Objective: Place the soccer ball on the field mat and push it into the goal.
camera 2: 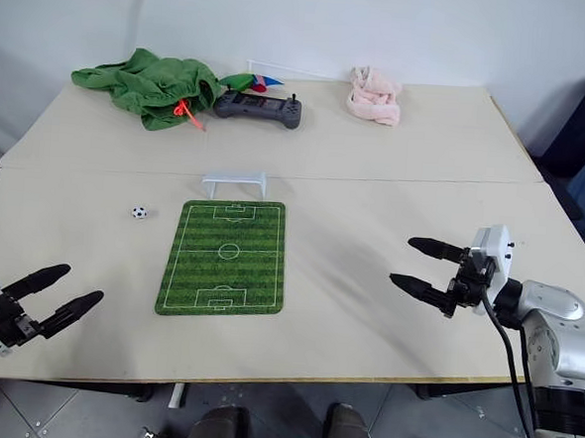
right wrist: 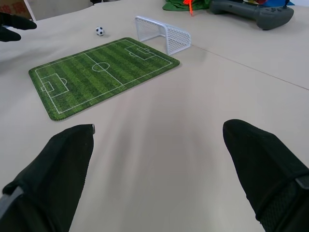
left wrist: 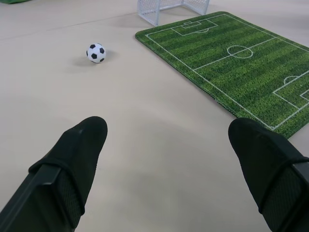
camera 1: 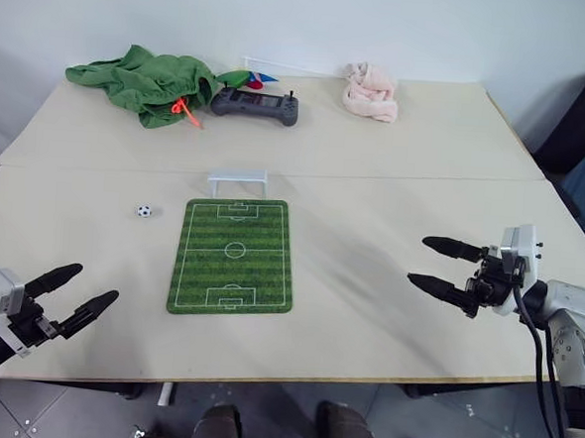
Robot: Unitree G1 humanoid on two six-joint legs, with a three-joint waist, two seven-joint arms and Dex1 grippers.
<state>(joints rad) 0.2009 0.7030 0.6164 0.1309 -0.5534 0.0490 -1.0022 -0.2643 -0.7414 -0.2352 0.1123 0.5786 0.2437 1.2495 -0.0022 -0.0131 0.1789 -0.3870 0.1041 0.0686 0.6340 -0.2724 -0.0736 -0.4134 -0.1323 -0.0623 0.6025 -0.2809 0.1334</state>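
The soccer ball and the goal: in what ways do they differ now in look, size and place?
The soccer ball is round and white with black patches; the goal is a plain white frame with netting. The soccer ball is far smaller than the goal. The soccer ball lies on the bare table, apart from the left edge of the field mat, while the goal stands at the field mat's far end. Neither is held.

A plain lab or test room: two pale tables (camera 1: 391, 235) pushed together against a bare white wall (camera 1: 384, 26), a grey handheld controller (camera 1: 256, 105) lying beside loose cloth, tiled floor (camera 1: 82, 415) below
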